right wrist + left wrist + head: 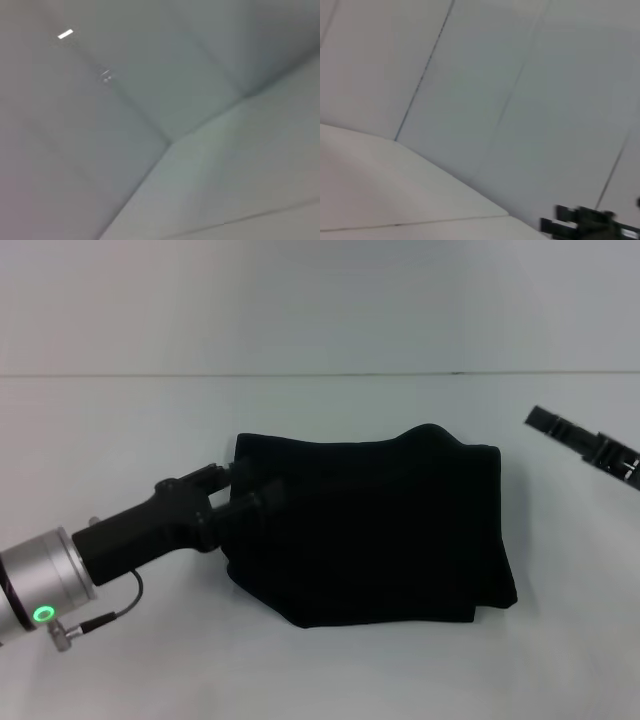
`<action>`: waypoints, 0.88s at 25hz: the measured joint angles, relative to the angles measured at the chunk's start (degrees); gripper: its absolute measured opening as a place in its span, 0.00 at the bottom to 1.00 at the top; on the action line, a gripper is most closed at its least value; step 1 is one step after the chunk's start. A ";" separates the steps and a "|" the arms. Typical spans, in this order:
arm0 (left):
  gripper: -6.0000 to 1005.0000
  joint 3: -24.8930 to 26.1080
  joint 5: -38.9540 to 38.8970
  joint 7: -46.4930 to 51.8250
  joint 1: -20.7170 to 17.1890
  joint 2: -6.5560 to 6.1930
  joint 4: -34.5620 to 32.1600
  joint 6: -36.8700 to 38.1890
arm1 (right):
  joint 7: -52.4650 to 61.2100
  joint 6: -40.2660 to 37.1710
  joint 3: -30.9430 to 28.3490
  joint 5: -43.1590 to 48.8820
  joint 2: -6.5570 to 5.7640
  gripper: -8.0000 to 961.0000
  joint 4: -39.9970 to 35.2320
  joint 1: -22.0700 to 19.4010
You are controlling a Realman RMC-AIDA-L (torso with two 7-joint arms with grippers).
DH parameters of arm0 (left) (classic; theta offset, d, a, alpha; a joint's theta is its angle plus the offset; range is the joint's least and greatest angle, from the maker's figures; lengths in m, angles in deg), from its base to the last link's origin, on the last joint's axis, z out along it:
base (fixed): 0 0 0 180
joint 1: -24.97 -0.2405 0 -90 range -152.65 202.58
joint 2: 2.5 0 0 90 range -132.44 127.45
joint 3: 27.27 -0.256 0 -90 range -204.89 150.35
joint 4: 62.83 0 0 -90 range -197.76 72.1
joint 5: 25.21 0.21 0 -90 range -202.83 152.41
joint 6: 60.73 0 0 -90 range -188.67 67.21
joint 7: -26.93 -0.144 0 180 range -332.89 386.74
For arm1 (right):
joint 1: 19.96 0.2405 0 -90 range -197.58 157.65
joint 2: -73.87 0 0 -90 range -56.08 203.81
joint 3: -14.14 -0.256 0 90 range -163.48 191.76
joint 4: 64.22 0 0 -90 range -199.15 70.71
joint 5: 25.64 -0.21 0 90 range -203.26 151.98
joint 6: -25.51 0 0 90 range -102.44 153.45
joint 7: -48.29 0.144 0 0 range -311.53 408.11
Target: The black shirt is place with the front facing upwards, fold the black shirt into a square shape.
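Observation:
The black shirt (375, 525) lies on the white table as a folded, roughly square bundle in the middle of the head view; no lettering shows. My left gripper (232, 490) reaches in from the left and hovers above the shirt's left edge, black against black. My right gripper (585, 443) hovers off to the right near the picture's edge, clear of the shirt. The left wrist view catches that right gripper (585, 225) far off. The right wrist view shows only table and wall.
The white table (330, 670) runs back to a pale wall along a seam line (320, 373). Bare tabletop surrounds the shirt on all sides.

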 joint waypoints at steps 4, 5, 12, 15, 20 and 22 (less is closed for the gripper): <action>0.66 2.89 0.00 2.59 0.00 -0.03 0.00 -0.74 | -17.99 -6.27 3.12 3.84 0.44 0.59 -0.56 0.18; 0.66 3.22 0.00 3.27 0.00 -0.03 0.00 -1.08 | -17.99 -6.27 3.12 3.84 0.44 0.64 -0.56 0.18; 0.65 3.96 -0.01 4.50 0.01 -0.14 0.96 -1.79 | -34.39 -3.52 4.89 9.43 3.21 0.93 0.95 -0.26; 0.65 4.61 -0.03 4.51 0.09 -0.24 1.31 -1.79 | -38.57 -1.69 4.91 9.70 3.29 0.95 3.53 -1.10; 0.66 4.83 -0.07 4.55 0.20 -0.29 1.32 -1.80 | -42.25 0.33 4.13 9.52 3.39 0.95 5.33 -3.32; 0.66 4.82 -0.08 4.59 0.27 -0.29 1.32 -1.84 | -42.66 0.34 3.30 9.44 3.39 0.95 5.35 -4.04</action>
